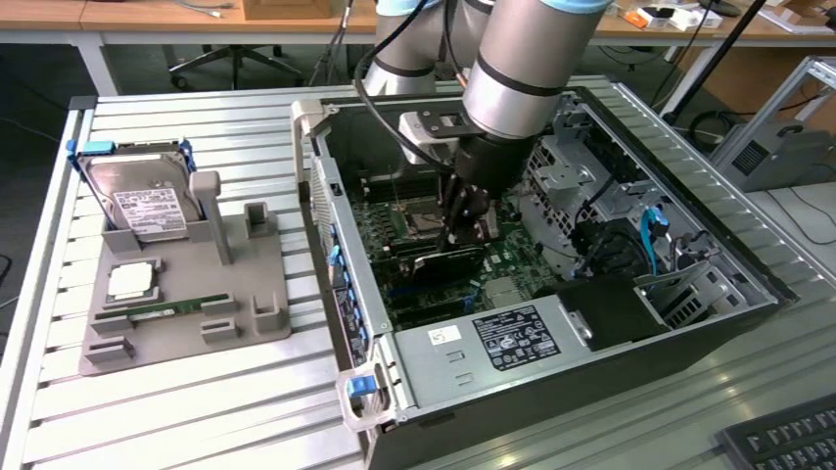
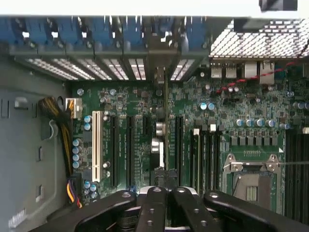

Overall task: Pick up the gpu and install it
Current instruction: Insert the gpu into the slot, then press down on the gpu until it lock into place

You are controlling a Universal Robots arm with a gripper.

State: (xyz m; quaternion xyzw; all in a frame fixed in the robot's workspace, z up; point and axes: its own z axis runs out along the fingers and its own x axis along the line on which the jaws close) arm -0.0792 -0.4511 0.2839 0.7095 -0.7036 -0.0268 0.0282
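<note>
A grey robot arm reaches down from the far edge of a slatted metal bench into an open black computer case lying on its side. Its gripper is deep inside the case, above the green motherboard, with its black fingers drawn together, empty, at the top edge of the gpu. The gpu stands upright on its thin edge among the expansion slots near the middle of the motherboard; in the wrist view it appears as a narrow vertical strip running from the fingers to the case's rear wall. An empty processor socket sits to one side of it. On the bench toward the exterior view's left, close beside the case, rests a grey parts holder. It carries a silver hard drive leaning at its far end, a square processor, and a thin green memory stick.
</note>
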